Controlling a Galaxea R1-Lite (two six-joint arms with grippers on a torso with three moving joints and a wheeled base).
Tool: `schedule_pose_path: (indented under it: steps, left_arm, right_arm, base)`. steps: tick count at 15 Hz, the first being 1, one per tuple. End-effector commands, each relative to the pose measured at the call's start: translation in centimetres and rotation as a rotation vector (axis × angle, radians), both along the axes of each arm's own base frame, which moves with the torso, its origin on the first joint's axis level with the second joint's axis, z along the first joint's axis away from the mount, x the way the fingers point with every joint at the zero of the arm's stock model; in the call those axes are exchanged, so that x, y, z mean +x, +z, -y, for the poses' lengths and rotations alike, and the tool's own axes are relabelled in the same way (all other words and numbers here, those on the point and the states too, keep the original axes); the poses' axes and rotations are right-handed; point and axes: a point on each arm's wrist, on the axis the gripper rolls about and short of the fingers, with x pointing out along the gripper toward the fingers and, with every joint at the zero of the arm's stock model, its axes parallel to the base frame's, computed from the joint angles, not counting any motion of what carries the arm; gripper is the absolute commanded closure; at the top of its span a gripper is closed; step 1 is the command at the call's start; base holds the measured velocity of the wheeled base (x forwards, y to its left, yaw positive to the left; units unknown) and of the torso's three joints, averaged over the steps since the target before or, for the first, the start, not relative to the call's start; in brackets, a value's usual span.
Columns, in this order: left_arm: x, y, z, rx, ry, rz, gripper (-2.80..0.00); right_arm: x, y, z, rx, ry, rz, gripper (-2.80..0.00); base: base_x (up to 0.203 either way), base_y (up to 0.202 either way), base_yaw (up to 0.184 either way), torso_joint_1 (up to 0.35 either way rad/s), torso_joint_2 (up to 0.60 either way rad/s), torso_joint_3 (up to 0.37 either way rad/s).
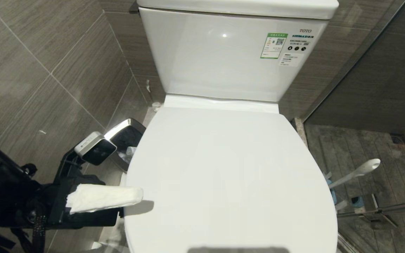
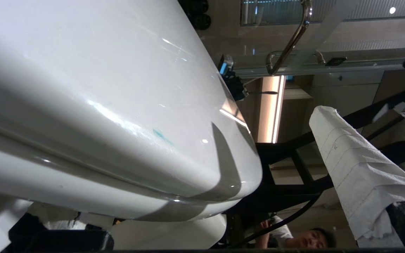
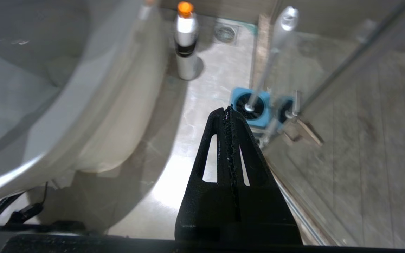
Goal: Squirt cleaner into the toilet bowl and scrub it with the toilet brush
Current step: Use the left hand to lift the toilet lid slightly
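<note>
Left claw (image 1: 132, 207) spread wide, one paper-wrapped finger at the closed toilet bowl's (image 1: 223, 175) left edge — holding nothing; right claw (image 3: 231, 116) pressed shut, empty.

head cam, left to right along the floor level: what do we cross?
left pincer with its tissue-wrapped finger → steel bin → closed toilet lid → toilet brush in its blue holder

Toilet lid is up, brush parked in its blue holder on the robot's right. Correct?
Not quite. The head view shows the toilet lid down, covering the bowl. The rest stands: the toilet brush sits in its blue holder on the robot's right.
</note>
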Motion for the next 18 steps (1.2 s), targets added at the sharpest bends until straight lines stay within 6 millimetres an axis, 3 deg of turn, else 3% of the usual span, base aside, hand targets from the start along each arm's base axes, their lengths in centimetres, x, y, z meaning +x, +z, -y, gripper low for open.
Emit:
schedule_pose_path:
  steps: [1, 4, 8, 18]
  left_arm:
    - [-0.1, 0.1, 0.2, 0.001, -0.023, 0.003, -2.8]
    - [-0.1, 0.4, 0.1, -0.001, -0.024, -0.001, -2.8]
    - [-0.4, 2.8, 0.0, -0.03, -0.031, 0.005, -2.8]
    - [1.4, 5.2, 0.4, -0.071, -0.001, 0.076, -2.8]
  right_arm:
    - [0.0, -0.1, 0.0, -0.001, 0.001, -0.003, 0.0]
    - [0.0, -0.2, 0.0, -0.001, 0.002, -0.002, 0.0]
    - [0.0, -0.1, 0.0, -0.001, 0.002, -0.004, 0.0]
    - [0.0, -0.1, 0.0, 0.0, 0.002, -0.004, 0.0]
  base:
    - [0.0, 0.0, 0.0, 0.0, 0.0, 0.0]
    - [0.0, 0.0, 0.0, 0.0, 0.0, 0.0]
    - [0.0, 0.0, 0.0, 0.0, 0.0, 0.0]
    - [0.0, 0.0, 0.0, 0.0, 0.0, 0.0]
